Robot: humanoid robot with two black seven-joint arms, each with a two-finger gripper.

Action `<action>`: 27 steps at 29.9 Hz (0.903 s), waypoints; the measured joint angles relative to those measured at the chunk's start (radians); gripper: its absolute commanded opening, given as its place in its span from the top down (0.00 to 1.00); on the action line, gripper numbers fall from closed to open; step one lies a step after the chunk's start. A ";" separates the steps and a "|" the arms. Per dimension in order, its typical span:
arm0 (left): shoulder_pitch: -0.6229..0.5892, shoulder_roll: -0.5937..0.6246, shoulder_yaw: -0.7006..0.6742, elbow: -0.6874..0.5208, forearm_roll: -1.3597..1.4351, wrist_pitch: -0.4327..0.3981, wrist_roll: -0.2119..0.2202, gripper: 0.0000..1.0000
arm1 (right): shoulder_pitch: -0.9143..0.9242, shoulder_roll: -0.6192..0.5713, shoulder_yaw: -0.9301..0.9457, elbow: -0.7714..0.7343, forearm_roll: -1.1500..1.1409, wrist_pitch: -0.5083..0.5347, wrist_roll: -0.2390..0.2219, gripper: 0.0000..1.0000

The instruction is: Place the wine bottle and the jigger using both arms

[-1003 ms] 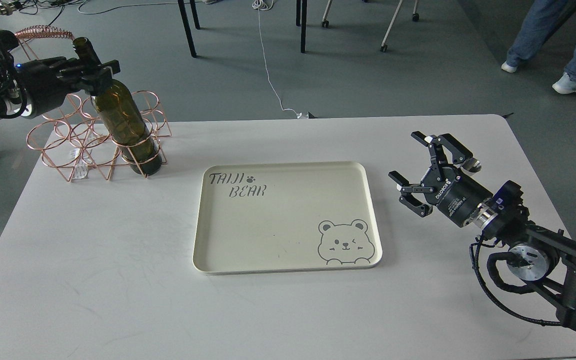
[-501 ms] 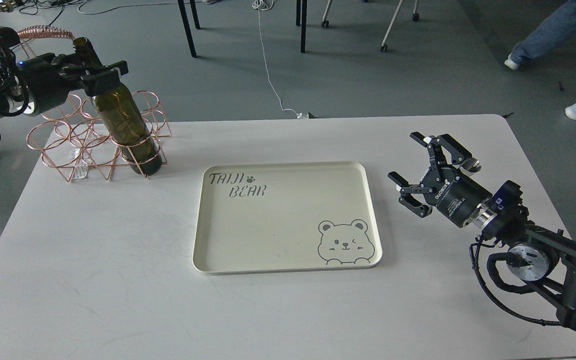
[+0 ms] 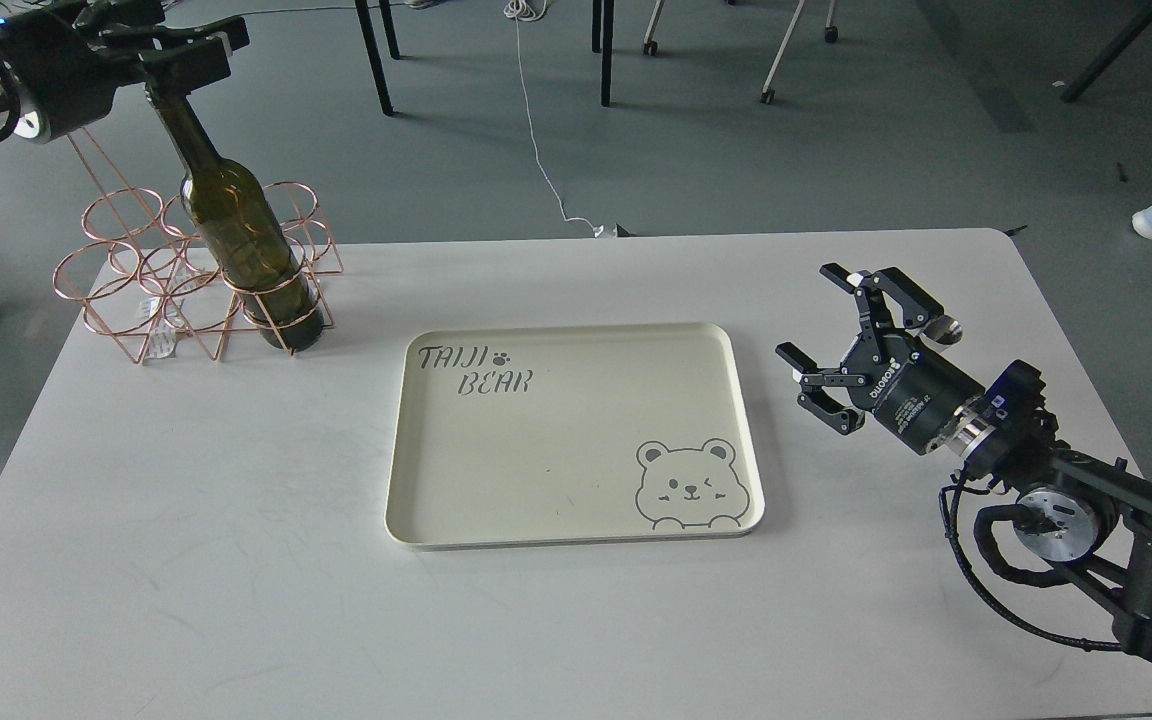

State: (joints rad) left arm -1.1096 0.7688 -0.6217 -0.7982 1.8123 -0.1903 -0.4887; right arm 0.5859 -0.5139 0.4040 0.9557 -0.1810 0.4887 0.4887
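Observation:
The wine bottle (image 3: 241, 235) is dark olive-green and stands tilted in a ring of the copper wire rack (image 3: 136, 290) at the table's back left. My left gripper (image 3: 221, 42) is at the top left, at the bottle's mouth. Its fingers stand apart and the bottle's neck below it is bare. My right gripper (image 3: 808, 322) is open, low over the table to the right of the cream tray (image 3: 576, 520). A small shiny silver piece, the jigger (image 3: 944, 328), peeks out behind its upper finger and is mostly hidden.
The tray carries a bear drawing and the words TAIJI BEAR and holds nothing. The rack has several empty rings. Chair legs, a cable and a person's shoe are on the floor beyond the table.
My left gripper has risen along the bottle's neck from the shoulder to the mouth. The bottle has stayed in the rack. The right arm has not moved. The person at the back right has moved partly out of view.

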 measured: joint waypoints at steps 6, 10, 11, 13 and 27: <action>-0.054 0.058 0.000 -0.127 -0.173 -0.006 0.000 0.02 | 0.000 0.000 0.020 0.000 0.000 0.000 0.000 0.01; -0.051 0.080 0.000 -0.259 -0.446 -0.006 0.000 0.02 | 0.000 0.009 0.041 0.000 0.000 0.000 0.000 0.01; -0.044 0.081 0.000 -0.296 -0.526 -0.006 0.000 0.02 | 0.000 0.013 0.047 0.000 0.001 0.000 0.000 0.01; -0.013 0.082 0.000 -0.369 -0.670 -0.006 0.000 0.02 | 0.000 0.018 0.060 0.000 0.001 0.000 0.000 0.01; 0.439 -0.079 -0.118 -0.612 -1.045 -0.027 0.000 0.02 | 0.003 0.055 0.212 -0.005 0.003 0.000 0.000 0.01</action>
State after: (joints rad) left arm -0.6702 0.6896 -0.7395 -1.4103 0.7675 -0.2173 -0.4885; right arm 0.5891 -0.4589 0.6160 0.9508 -0.1779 0.4887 0.4887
